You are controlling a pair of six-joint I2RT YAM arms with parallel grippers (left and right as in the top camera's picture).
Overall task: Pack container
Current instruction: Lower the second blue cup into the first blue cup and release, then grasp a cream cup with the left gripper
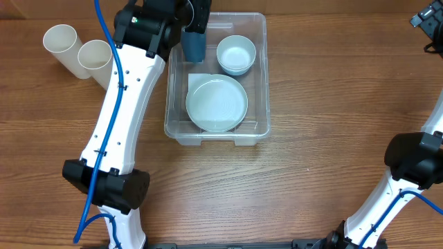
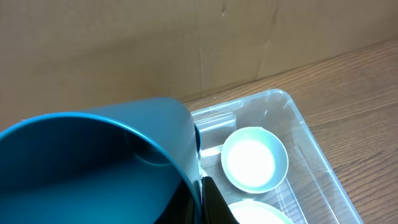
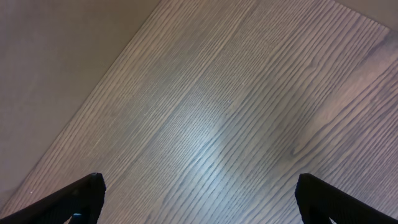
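**Overhead view.** The left gripper (image 1: 196,15) is partly cut by the top edge and covers part of the teal cup (image 1: 194,43). Only a corner of the white label (image 1: 197,81) shows from under the plate (image 1: 217,104). The right gripper (image 1: 429,24) is cut by the upper right edge.

**Left wrist view.** The cup, blurred, overruns the left and bottom edges, and one dark finger (image 2: 211,202) shows beside it. The plate is clipped at the bottom edge.

**Right wrist view.** Only two fingertips (image 3: 81,196) show, at the lower corners.
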